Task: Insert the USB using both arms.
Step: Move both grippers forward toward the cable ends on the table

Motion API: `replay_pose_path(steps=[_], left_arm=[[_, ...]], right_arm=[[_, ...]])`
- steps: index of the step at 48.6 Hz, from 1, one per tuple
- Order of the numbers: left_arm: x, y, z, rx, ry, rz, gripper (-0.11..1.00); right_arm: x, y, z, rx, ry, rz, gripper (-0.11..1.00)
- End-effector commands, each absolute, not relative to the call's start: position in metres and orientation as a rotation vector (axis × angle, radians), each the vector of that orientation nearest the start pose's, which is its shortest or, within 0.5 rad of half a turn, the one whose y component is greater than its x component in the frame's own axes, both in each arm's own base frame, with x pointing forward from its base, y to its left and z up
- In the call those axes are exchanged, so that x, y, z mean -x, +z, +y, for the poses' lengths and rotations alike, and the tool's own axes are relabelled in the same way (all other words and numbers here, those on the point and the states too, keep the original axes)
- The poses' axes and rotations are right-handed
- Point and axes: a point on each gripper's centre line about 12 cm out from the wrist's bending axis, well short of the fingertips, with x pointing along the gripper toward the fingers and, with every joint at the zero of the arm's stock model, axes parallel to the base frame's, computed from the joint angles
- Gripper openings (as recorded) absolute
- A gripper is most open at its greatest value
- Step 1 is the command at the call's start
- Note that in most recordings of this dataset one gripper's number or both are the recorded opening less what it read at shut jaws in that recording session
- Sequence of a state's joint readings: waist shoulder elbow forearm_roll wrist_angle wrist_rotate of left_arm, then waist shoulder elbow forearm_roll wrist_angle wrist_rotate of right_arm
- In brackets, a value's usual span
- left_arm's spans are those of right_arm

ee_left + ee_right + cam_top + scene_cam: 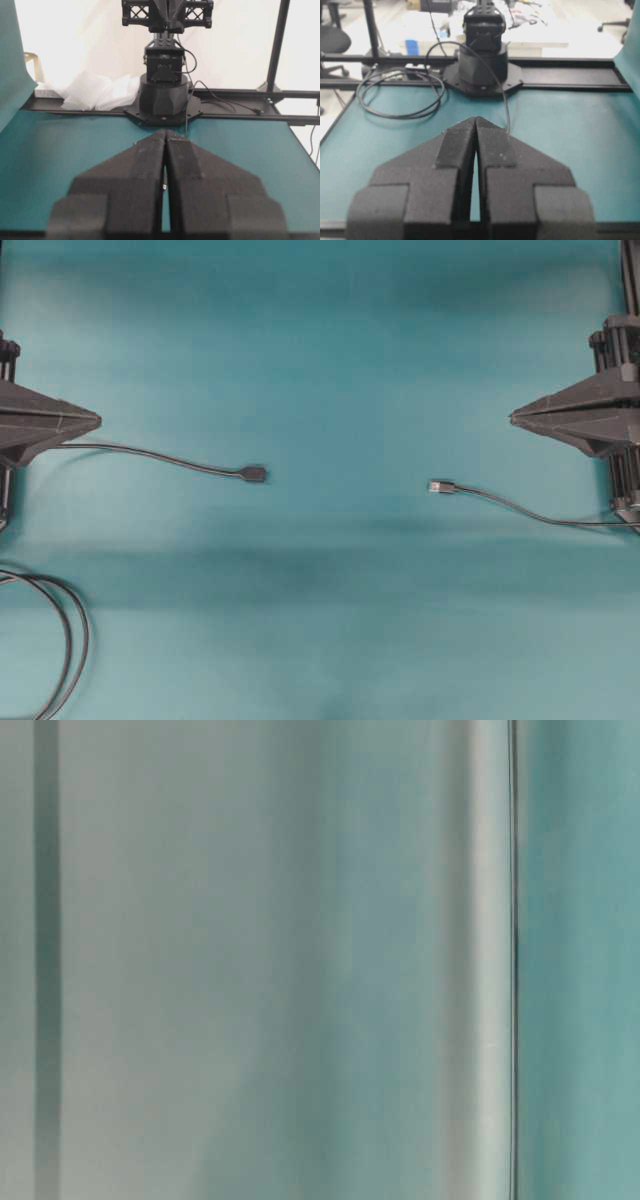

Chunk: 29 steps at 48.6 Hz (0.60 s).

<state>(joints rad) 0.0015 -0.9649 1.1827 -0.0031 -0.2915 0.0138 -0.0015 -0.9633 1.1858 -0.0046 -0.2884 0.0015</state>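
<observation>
Overhead view: teal counter (330, 330), then the left gripper (98, 421) and right gripper (513, 418), both closed and empty, at opposite edges. Between them lie the black socket end (256, 473) and the USB (441, 486), apart.

Table-level view: wholly blurred, only vertical grey and teal bands; nothing nameable.
Left arm (30, 425): cut by the overhead view's left edge.
Right arm (590, 415): cut by its right edge.
Looped black cable (60, 640): runs off the table's (330, 340) lower left corner.
USB (441, 486): tip detail too small to read.
Socket cable (150, 454): far end hidden under the left arm.
</observation>
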Motion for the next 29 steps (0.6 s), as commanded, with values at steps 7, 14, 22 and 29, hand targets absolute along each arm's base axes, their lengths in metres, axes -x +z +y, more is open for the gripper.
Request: replay_pose_path(steps=[7,14,22,29], left_arm=[[-0.201,0.304,-0.003,-0.001,-0.016,-0.101,0.03],[-0.207,0.305,-0.004,-0.001,-0.017,-0.029,0.00],[-0.221,0.288,-0.004,-0.005,-0.019,0.181,0.00],[-0.232,0.273,-0.002,-0.008,-0.011,0.351,0.00]], right_arm=[[-0.200,0.292,-0.001,0.018,-0.002,-0.049,0.00],[-0.202,0.288,-0.001,0.021,-0.002,0.084,0.00],[-0.204,0.284,-0.001,0.016,-0.006,0.207,0.00],[-0.210,0.273,-0.001,-0.002,-0.009,0.337,0.00]])
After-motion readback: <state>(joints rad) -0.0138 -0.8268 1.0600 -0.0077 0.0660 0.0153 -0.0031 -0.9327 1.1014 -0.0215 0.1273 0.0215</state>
